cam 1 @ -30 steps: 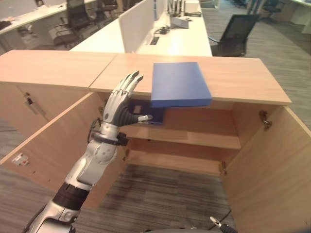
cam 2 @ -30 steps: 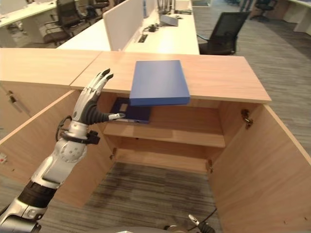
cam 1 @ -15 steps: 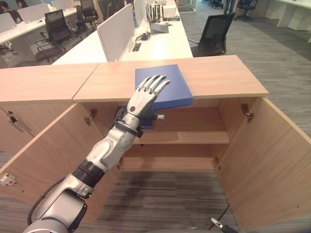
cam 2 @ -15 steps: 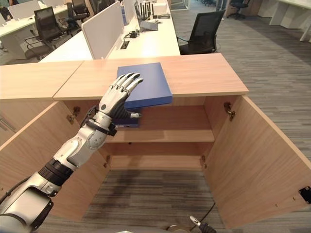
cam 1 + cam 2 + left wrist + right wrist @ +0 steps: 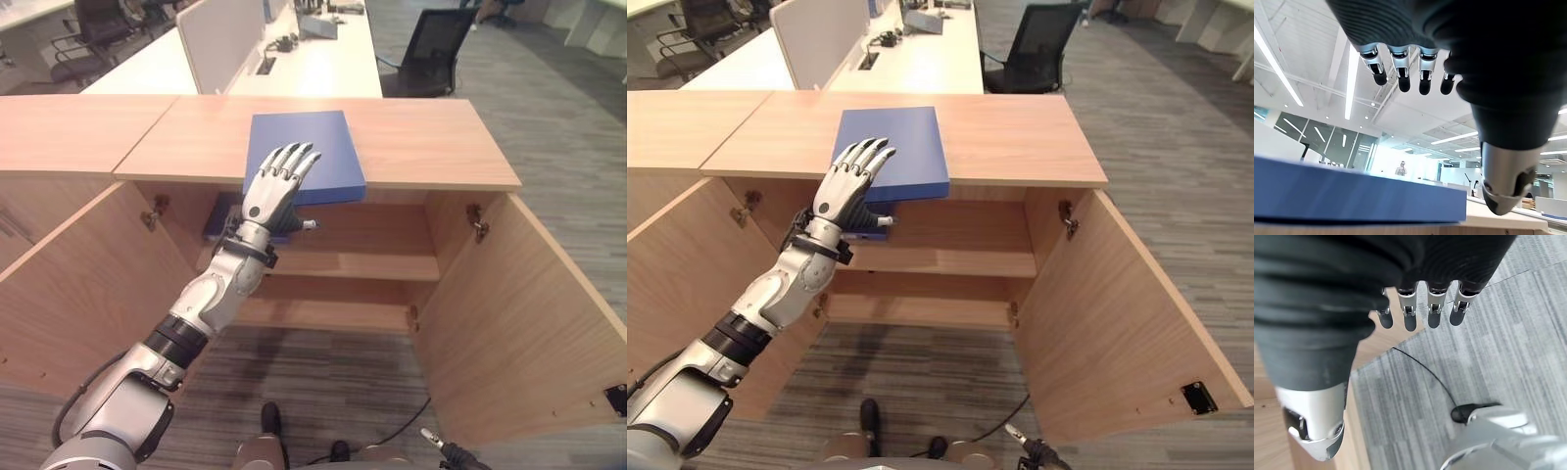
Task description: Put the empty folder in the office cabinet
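One blue folder (image 5: 306, 152) flat atop cabinet (image 5: 431, 147), long axis seemingly front-to-back.

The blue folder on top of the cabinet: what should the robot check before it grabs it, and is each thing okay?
1. Cabinet doors open: ok, both swung wide.
2. Blue folder within reach: ok, it lies flat on the cabinet top, its near edge sticking out over the opening.
3. Left hand ready to grasp: ok, fingers straight, raised in front of the folder's near edge; the left wrist view shows them above it.
4. Room on the upper shelf: ok on the right side; a dark blue item already sits at the left.
5. Folder is empty: cannot tell.
6. Right hand out of the way: ok, open, over the floor.
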### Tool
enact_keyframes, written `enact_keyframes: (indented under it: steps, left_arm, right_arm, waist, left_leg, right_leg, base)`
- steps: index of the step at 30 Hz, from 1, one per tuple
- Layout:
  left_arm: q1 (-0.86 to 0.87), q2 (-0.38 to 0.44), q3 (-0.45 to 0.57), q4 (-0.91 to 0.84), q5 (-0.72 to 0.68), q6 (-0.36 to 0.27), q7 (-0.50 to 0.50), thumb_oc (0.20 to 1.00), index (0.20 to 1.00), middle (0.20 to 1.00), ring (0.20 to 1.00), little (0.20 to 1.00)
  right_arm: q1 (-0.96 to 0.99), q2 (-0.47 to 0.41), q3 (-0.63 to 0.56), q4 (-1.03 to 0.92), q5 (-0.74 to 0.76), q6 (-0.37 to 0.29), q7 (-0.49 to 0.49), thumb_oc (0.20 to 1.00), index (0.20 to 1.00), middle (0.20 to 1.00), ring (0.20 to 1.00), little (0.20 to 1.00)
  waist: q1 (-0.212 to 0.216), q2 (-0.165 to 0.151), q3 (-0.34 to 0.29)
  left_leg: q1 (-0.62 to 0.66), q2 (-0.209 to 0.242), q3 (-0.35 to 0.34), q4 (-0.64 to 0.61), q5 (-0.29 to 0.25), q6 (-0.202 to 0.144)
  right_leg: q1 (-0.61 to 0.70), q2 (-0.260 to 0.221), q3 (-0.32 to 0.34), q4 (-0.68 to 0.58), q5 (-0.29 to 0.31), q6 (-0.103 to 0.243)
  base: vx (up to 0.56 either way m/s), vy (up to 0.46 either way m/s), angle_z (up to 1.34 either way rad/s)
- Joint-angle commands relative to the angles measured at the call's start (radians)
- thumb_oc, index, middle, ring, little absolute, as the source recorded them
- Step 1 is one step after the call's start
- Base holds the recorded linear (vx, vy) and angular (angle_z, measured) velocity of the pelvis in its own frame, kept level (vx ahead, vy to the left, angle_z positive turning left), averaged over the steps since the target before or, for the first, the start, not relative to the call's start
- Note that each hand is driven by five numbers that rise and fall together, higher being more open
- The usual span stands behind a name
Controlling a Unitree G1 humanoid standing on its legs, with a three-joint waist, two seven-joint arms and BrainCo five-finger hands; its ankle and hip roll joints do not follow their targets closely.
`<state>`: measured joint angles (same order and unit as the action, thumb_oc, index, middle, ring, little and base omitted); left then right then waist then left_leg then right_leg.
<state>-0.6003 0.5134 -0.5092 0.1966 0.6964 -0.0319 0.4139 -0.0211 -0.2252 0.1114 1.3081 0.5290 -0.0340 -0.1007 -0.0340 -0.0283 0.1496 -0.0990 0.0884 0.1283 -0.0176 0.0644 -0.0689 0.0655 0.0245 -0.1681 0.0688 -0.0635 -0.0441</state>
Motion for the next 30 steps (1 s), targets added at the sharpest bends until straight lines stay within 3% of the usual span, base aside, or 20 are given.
enact_keyframes:
  steps: [1,7,8,9,10,11,12,13,15,16,17,30]
  left_arm:
    - [-0.077,0.020,0.078,-0.011,0.035,0.010,0.048,1.000,1.000,1.000,1.000,1.000]
    - [-0.019,0.052,0.141,-0.101,0.041,0.006,0.045,1.000,1.000,1.000,1.000,1.000]
    - [-0.003,0.049,0.156,-0.116,0.047,0.010,0.040,1.000,1.000,1.000,1.000,1.000]
    - [-0.002,0.048,0.157,-0.118,0.047,0.010,0.039,1.000,1.000,1.000,1.000,1.000]
    - [0.005,0.043,0.163,-0.126,0.037,0.011,0.035,1.000,1.000,1.000,1.000,1.000]
    - [0.005,0.043,0.164,-0.127,0.037,0.012,0.035,1.000,1.000,1.000,1.000,1.000]
    - [0.013,0.047,0.167,-0.134,0.032,0.015,0.028,1.000,1.000,1.000,1.000,1.000]
    - [0.020,0.042,0.166,-0.155,0.032,0.006,0.021,1.000,1.000,1.000,1.000,1.000]
    - [0.054,0.039,0.158,-0.152,0.034,-0.003,0.004,1.000,1.000,1.000,1.000,1.000]
    - [0.055,0.040,0.159,-0.154,0.033,-0.003,0.004,1.000,1.000,1.000,1.000,1.000]
    - [0.085,0.020,0.163,-0.180,0.005,-0.030,-0.023,1.000,1.000,1.000,1.000,1.000]
    - [0.233,0.001,0.251,-0.368,-0.154,-0.102,-0.069,1.000,1.000,1.000,1.000,1.000]
  right_arm:
    - [0.015,0.020,0.002,0.027,-0.015,-0.017,-0.001,1.000,1.000,1.000,1.000,1.000]
    - [0.012,0.039,-0.009,0.031,-0.064,0.001,0.011,1.000,1.000,1.000,1.000,1.000]
    - [0.011,0.042,-0.014,0.029,-0.075,0.008,0.021,1.000,1.000,1.000,1.000,1.000]
    - [0.011,0.041,-0.014,0.029,-0.076,0.008,0.021,1.000,1.000,1.000,1.000,1.000]
    - [0.007,0.038,-0.017,0.021,-0.076,0.013,0.022,1.000,1.000,1.000,1.000,1.000]
    - [0.006,0.037,-0.017,0.020,-0.076,0.014,0.022,1.000,1.000,1.000,1.000,1.000]
    - [-0.001,0.042,-0.015,0.012,-0.075,0.008,0.019,1.000,1.000,1.000,1.000,1.000]
    - [-0.008,0.045,-0.011,0.006,-0.073,0.004,0.020,1.000,1.000,1.000,1.000,1.000]
    - [-0.005,0.047,-0.016,0.015,-0.062,0.003,0.022,1.000,1.000,1.000,1.000,1.000]
    - [-0.005,0.047,-0.015,0.016,-0.062,0.003,0.022,1.000,1.000,1.000,1.000,1.000]
    - [0.008,0.052,-0.011,0.018,-0.048,-0.001,0.025,1.000,1.000,1.000,1.000,1.000]
    - [0.051,0.066,0.003,0.004,-0.050,-0.007,0.027,1.000,1.000,1.000,1.000,1.000]
  waist:
    - [-0.015,-0.005,-0.073]
    - [-0.007,0.020,-0.088]
    - [-0.001,0.024,-0.081]
    - [-0.001,0.023,-0.080]
    - [-0.008,0.029,-0.057]
    - [-0.008,0.028,-0.056]
    - [-0.006,0.033,-0.035]
    - [-0.007,0.033,-0.029]
    - [-0.023,0.022,-0.013]
    - [-0.023,0.023,-0.013]
    - [-0.013,0.007,-0.028]
    - [0.004,-0.021,-0.079]
  left_leg:
    - [0.048,-0.073,-0.001,0.002,-0.020,0.040]
    - [0.134,-0.131,0.022,-0.070,-0.057,0.086]
    - [0.166,-0.160,0.024,-0.070,-0.088,0.105]
    - [0.166,-0.162,0.025,-0.070,-0.088,0.107]
    - [0.182,-0.176,0.024,-0.070,-0.100,0.120]
    - [0.181,-0.178,0.025,-0.070,-0.099,0.122]
    - [0.191,-0.171,0.041,-0.070,-0.114,0.121]
    - [0.194,-0.166,0.044,-0.070,-0.125,0.116]
    - [0.198,-0.160,0.020,-0.070,-0.116,0.107]
    - [0.195,-0.159,0.021,-0.070,-0.112,0.107]
    - [0.197,-0.159,0.027,-0.070,-0.116,0.106]
    - [0.213,-0.134,0.015,-0.070,-0.138,0.085]
  right_leg:
    - [0.112,-0.096,0.001,-0.090,-0.031,0.136]
    - [0.080,-0.171,0.014,0.001,-0.045,0.187]
    - [0.045,-0.221,0.007,0.117,-0.012,0.213]
    - [0.041,-0.224,0.009,0.126,-0.015,0.215]
    - [0.000,-0.262,0.002,0.238,0.059,0.211]
    - [-0.009,-0.266,0.006,0.253,0.054,0.212]
    - [-0.069,-0.302,-0.046,0.322,0.070,0.199]
    - [-0.108,-0.293,-0.091,0.274,0.049,0.186]
    - [-0.106,-0.195,-0.054,0.129,0.027,0.188]
    - [-0.105,-0.192,-0.055,0.121,0.035,0.187]
    - [-0.070,-0.167,-0.058,0.032,0.048,0.183]
    - [0.046,-0.115,-0.077,-0.143,0.075,0.178]
  base:
    - [0.27,0.291,-0.18]
    - [0.16,0.271,-0.24]
    - [0.11,0.291,-0.10]
    - [0.08,0.349,0.04]
    - [-0.01,0.149,-0.03]
    - [-0.04,0.242,0.13]
    - [-0.03,0.116,0.07]
    - [-0.03,0.094,-0.08]
    - [0.02,-0.086,-0.24]
    - [0.11,-0.134,0.34]
    - [0.08,-0.064,0.52]
    - [0.09,-0.073,0.03]
